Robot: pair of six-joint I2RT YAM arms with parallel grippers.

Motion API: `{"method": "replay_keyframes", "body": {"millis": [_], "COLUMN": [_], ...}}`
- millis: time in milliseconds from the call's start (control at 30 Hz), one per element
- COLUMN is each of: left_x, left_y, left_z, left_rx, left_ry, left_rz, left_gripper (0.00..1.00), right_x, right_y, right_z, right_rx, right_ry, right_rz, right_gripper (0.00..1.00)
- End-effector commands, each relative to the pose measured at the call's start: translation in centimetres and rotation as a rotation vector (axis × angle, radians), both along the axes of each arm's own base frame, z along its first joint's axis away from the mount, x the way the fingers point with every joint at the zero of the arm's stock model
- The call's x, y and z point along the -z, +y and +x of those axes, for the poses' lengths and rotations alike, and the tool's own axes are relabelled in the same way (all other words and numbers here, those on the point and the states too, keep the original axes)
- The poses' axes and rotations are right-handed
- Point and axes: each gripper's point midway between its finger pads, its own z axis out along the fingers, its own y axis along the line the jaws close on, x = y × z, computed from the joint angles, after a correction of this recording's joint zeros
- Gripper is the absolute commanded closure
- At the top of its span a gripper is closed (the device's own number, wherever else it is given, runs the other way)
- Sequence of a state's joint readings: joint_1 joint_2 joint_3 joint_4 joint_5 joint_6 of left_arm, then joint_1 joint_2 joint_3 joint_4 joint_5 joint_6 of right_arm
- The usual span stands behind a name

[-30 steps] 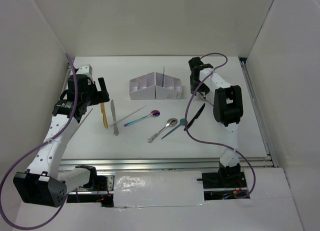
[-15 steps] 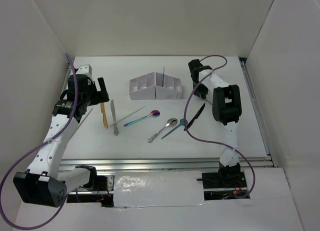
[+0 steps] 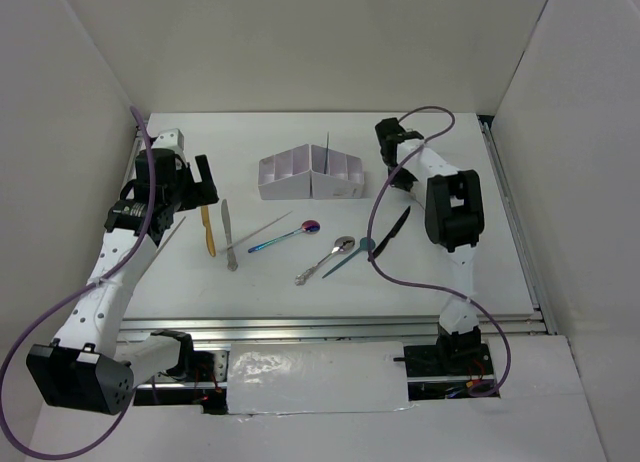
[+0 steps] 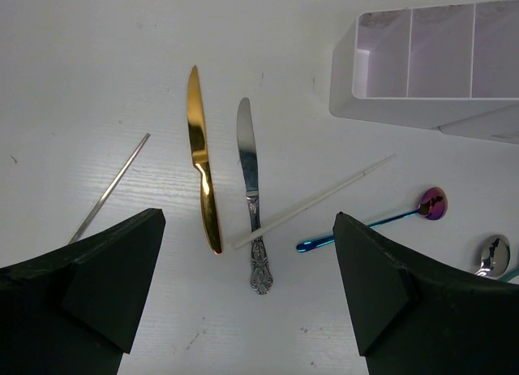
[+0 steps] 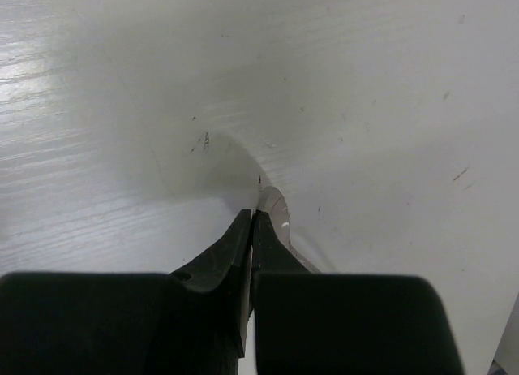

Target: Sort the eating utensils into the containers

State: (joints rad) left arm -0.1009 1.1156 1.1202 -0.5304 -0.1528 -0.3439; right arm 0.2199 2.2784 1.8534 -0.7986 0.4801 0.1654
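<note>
The white organizer box [image 3: 300, 187] [image 4: 405, 111] stands at the table's back middle, with a thin stick [image 3: 326, 147] upright in it. In front of it lie a gold knife [image 4: 200, 168], a silver knife [image 4: 250, 180], a white stick [image 4: 324, 198], a thin silver stick [image 4: 109, 188], an iridescent spoon [image 3: 290, 234], a silver spoon [image 3: 328, 257], a teal spoon [image 3: 348, 257] and a black knife [image 3: 390, 232]. My left gripper [image 4: 251, 294] hovers open above the knives' handles. Right of the box, my right gripper [image 5: 253, 217] is down at the table, shut on a pale utensil [image 5: 276, 209].
White walls enclose the table on three sides. A purple cable [image 3: 375, 217] loops from the right arm over the table near the black knife. A metal rail [image 3: 330, 327] runs along the near edge.
My right gripper has closed from open to shut and shifted slightly toward the back. The left arm and the utensils on the table have not moved.
</note>
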Motion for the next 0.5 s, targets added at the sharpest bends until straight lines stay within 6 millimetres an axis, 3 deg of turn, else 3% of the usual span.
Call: {"method": "replay_keyframes", "body": {"millis": [0, 233, 300, 333, 400, 433, 467], "left_x": [-1.8, -1.8, -1.9, -1.9, -1.9, -1.9, -1.9], "left_y": [0.1, 0.1, 0.1, 0.1, 0.2, 0.2, 0.2], "left_z": [0.2, 0.1, 0.0, 0.0, -0.1, -0.1, -0.2], "left_rx": [-0.001, 0.000, -0.003, -0.004, -0.006, -0.004, -0.006], "left_ry": [-0.065, -0.064, -0.067, -0.066, -0.064, -0.064, -0.064], "left_rz": [0.001, 0.003, 0.004, 0.003, 0.006, 0.006, 0.005], "left_gripper": [0.01, 0.01, 0.01, 0.01, 0.01, 0.01, 0.01], "right_x": [-4.9, -13.6, -17.1, -19.8, -22.5, -25.3, -26.7], "right_y": [1.1, 2.5, 3.9, 4.5, 6.8, 7.9, 8.6], "right_z": [0.9, 1.1, 1.1, 1.1, 0.9, 0.9, 0.6], "right_rx": [0.007, -0.027, -0.059, -0.075, -0.157, -0.209, -0.245], "right_ry": [-0.125, -0.259, -0.335, -0.416, -0.493, -0.608, -0.663], "right_rz": [0.040, 0.132, 0.222, 0.268, 0.386, 0.448, 0.498], "right_gripper": [1.00, 1.00, 1.00, 1.00, 1.00, 1.00, 1.00]}}
